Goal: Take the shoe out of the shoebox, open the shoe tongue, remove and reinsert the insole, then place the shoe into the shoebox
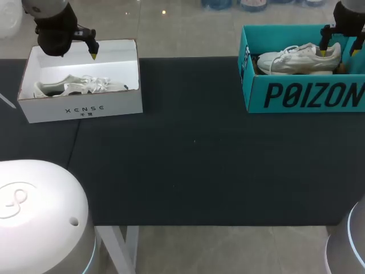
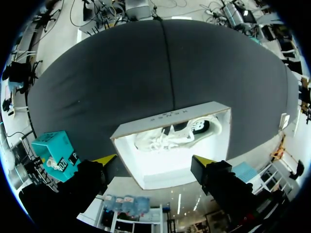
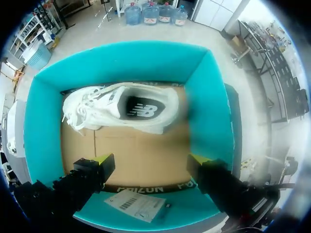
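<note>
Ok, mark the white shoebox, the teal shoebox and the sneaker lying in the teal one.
White cardboard shoebox (image 1: pixel 85 108): head view, its front wall.
Teal cardboard shoebox (image 1: pixel 302 97): head view, its front wall.
White lace-up sneaker (image 1: pixel 291 61) in the teal box: head view, midfoot side.

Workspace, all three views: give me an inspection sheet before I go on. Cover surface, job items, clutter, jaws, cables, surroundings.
Surface: dark mat, lying flat.
Job's things: white shoebox at my left, open, white shoe inside; teal shoebox at my right, open, second white shoe inside.
Clutter: paper slip on the teal shoebox's edge nearest the jaws.
Grippers: left arm, jaws open above the white shoebox's far wall; right arm, jaws open above the second white shoe's heel; both hold nothing.
Cables: nothing seen.
Surroundings: nothing seen reaching over the table.
</note>
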{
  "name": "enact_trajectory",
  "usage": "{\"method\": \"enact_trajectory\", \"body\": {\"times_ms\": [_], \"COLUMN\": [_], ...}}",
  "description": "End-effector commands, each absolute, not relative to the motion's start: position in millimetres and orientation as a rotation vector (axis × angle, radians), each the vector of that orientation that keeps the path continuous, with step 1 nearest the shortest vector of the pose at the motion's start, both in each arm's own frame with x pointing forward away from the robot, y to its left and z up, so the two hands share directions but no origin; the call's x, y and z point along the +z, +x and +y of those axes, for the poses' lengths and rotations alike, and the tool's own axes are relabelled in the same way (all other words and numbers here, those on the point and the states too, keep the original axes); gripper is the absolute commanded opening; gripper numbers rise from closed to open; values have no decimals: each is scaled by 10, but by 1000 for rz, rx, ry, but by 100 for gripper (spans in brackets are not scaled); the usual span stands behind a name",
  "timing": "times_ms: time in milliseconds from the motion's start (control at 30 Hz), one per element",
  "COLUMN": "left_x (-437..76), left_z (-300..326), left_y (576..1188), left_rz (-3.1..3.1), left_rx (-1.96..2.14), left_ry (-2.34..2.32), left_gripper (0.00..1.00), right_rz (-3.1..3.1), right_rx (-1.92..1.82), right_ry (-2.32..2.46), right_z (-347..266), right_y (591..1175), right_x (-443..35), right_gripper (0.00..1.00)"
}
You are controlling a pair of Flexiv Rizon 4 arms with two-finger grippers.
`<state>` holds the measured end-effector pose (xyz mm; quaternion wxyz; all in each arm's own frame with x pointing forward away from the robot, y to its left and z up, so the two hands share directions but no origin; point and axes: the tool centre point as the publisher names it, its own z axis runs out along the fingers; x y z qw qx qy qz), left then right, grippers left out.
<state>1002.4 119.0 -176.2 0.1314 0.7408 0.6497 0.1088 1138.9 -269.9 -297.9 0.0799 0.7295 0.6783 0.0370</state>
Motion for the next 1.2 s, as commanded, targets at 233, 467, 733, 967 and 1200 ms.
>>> {"method": "enact_trajectory", "body": {"times_ms": [233, 467, 733, 967, 1200], "left_x": [-1759, -1759, -1759, -1759, -1759], "left_z": [1196, 1196, 1196, 1196, 1196], "left_y": [10014, 10014, 10014, 10014, 10014], "left_rz": [1885, 1885, 1885, 1885, 1885], "left_rx": [318, 318, 318, 318, 318], "left_ry": [2151, 2151, 2151, 2151, 2151], "left_gripper": [100, 100, 100, 100, 100], "right_rz": [2050, 2046, 2036, 2033, 2023], "right_rx": [20, 3, -20, -35, -36], "right_ry": [2258, 2249, 2258, 2274, 2283], "right_z": [-2847, -2875, -2987, -3089, -3159], "right_y": [11924, 12078, 12118, 12136, 12206], "right_x": [-3041, -3107, -3274, -3366, -3364], "right_gripper": [100, 100, 100, 100, 100]}}
